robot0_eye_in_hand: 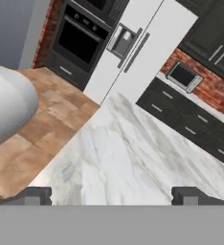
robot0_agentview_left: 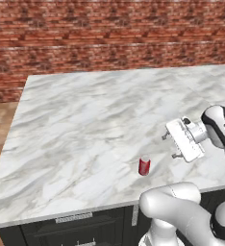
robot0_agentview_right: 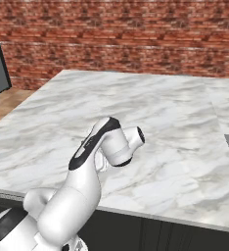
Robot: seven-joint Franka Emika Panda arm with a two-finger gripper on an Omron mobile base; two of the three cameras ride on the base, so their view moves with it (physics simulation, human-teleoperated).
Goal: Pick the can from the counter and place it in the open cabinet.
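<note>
Fingers (robot0_agentview_left: pixel 171 145) wide apart, nothing held. I must tilt hand down over can (robot0_agentview_left: pixel 144 166) – upright on desk (robot0_agentview_left: pixel 85 120) – then descend straight.

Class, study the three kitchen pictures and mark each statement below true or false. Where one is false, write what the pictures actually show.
1. The can stands upright on the counter. True.
2. The claw is closed around the can. False: its jaws stand wide open with nothing between them, and the can sits apart from it, lower and to the left in the left base view.
3. A brick wall runs behind the counter. True.
4. The can is blue. False: it is red with a silver top.
5. The can stands at the far edge of the counter, against the wall. False: it stands near the front edge, close to the robot.
</note>
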